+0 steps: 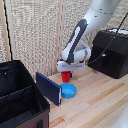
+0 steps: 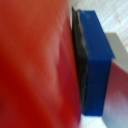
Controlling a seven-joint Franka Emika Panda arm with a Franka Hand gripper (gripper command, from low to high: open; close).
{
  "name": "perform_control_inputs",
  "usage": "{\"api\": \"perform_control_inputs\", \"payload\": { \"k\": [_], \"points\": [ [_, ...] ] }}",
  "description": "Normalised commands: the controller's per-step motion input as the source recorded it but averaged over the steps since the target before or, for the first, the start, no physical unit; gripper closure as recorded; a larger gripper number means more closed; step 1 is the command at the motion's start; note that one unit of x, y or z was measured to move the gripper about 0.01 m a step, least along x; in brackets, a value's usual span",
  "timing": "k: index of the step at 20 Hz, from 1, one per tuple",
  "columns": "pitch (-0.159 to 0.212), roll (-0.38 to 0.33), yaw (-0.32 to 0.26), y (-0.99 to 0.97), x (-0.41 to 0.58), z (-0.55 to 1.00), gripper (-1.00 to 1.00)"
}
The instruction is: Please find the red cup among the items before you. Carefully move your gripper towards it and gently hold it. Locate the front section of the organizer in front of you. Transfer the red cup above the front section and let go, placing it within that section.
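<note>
Now the gripper (image 1: pixel 66 73) holds the red cup (image 1: pixel 66 76) upright; the organizer (image 1: pixel 15 95) lies toward the exterior view's left.

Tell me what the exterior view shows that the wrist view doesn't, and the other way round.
Only the exterior view shows the layout: the end effector at the red cup, a blue bowl beside it, the black organizer with its blue-lined flap at that view's left, and a black appliance at its right.

Only the wrist view shows contact up close: a blue finger pad pressed against the cup's wall.

Both show the red cup and the wooden table.
</note>
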Motion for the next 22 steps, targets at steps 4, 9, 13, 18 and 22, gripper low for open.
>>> {"api": "perform_control_inputs", "payload": {
  "k": [4, 9, 13, 18, 22],
  "points": [
    [0.081, 0.057, 0.0, 0.1, 0.0, 0.94, 1.0],
    [0.102, 0.09, 0.004, 0.24, 0.0, 0.82, 1.0],
    [0.117, 0.086, 0.047, 0.48, 0.0, 0.78, 1.0],
    [0.104, 0.084, 0.05, 0.57, 0.0, 0.79, 1.0],
    [0.093, 0.084, 0.053, 0.64, 0.0, 0.79, 1.0]
  ]
}}
